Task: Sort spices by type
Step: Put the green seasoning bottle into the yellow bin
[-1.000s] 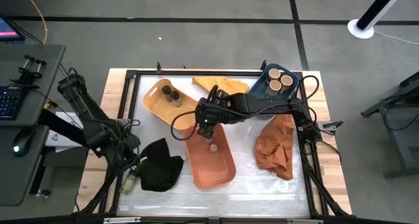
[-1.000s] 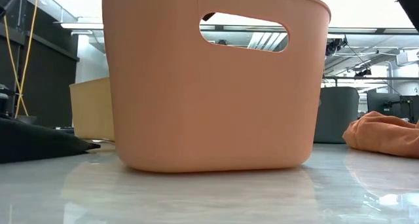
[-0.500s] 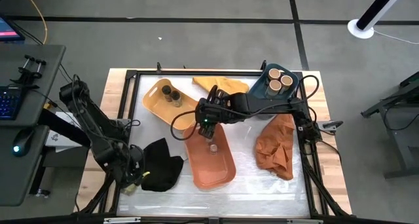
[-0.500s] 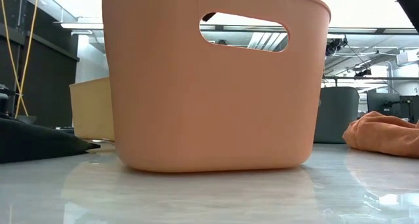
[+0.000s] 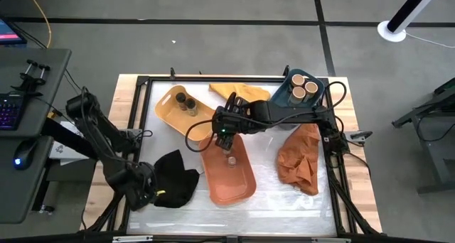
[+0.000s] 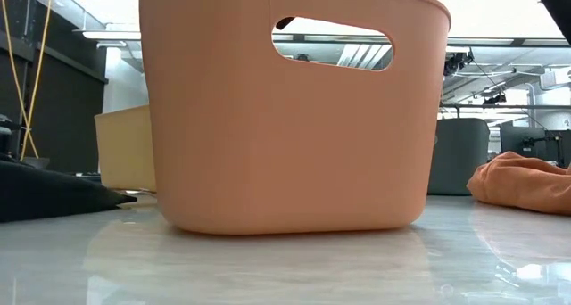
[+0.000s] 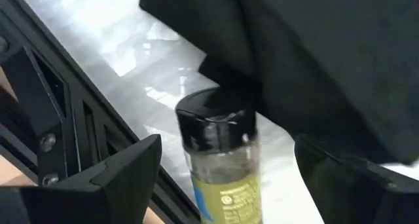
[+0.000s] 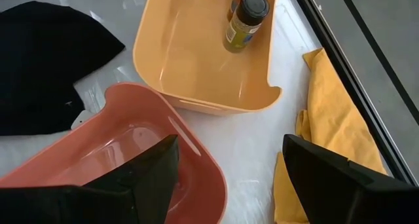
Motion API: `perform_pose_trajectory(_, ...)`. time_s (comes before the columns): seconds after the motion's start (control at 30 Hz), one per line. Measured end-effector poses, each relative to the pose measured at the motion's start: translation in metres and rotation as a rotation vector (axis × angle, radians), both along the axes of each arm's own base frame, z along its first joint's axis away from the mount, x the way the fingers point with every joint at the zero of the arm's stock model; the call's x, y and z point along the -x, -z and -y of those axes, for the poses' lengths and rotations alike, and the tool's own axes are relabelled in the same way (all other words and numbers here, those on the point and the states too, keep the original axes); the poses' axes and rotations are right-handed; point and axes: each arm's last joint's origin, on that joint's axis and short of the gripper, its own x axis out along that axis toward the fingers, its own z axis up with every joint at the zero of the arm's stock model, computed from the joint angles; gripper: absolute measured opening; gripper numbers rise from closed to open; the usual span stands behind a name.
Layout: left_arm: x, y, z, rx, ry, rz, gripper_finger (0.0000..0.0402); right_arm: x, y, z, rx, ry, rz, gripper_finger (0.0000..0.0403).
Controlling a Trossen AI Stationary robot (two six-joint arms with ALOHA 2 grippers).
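A pale, glossy tabletop [image 5: 284, 200] in a dark frame, grey floor around it, carries three tubs and three cloths; at its near-left corner a spice jar [image 7: 219, 155] with a black cap, clear glass and a yellow-green label stands between the fingers of the left gripper [image 7: 222, 185], just beside the black cloth [image 5: 174, 186], whose fold rises right behind it; those fingers stand spread wide, one on each side of the jar and neither touching it, so nothing is held. The step in hand looks like the pick-up of this stray jar; the next move calls for closing squarely on the glass below the cap, without catching the cloth, then carrying it to its own kind. Two dark-capped jars [image 5: 186, 101] sit in the yellow tub [image 5: 167, 109], three tan-topped jars [image 5: 303, 86] in the blue tub [image 5: 283, 95], and one small jar [image 5: 232, 160] in the orange tub [image 5: 238, 186]; which group this one matches I cannot say for certain, though the cap resembles those in the yellow tub. The right gripper [image 8: 229, 178] hangs over the far rim of the orange tub, fingers apart and empty; the yellow cloth [image 5: 245, 90] and orange cloth [image 5: 298, 161] lie untouched.
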Motion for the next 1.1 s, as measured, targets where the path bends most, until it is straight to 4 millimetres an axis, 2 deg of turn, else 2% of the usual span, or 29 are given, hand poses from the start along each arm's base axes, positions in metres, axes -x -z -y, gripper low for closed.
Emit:
perform_pose_trajectory(0.53, -0.014, 0.044, 0.026, -0.010, 0.042, -0.088, 0.0328, 0.000, 0.000, 0.000, 0.001, 0.000, 0.000, 0.0268)
perform_pose_trajectory(0.67, -0.014, 0.043, 0.027, 0.009, 0.066, -0.089, 0.0280, 0.001, 0.001, 0.000, 0.010, 0.000, -0.011, 0.0268)
perform_pose_trajectory(0.83, -0.012, 0.039, 0.024, 0.004, 0.073, -0.087, 0.0160, 0.001, 0.001, 0.000, 0.020, -0.010, -0.019, 0.0268)
perform_pose_trajectory(0.97, -0.010, 0.035, 0.021, -0.005, 0.109, -0.079, 0.0160, 0.001, 0.001, 0.000, 0.023, -0.014, -0.025, 0.0268)
perform_pose_trajectory(1.1, -0.010, 0.017, 0.008, -0.001, 0.163, -0.015, 0.0160, 0.003, 0.002, 0.001, 0.033, -0.028, -0.051, 0.0268)
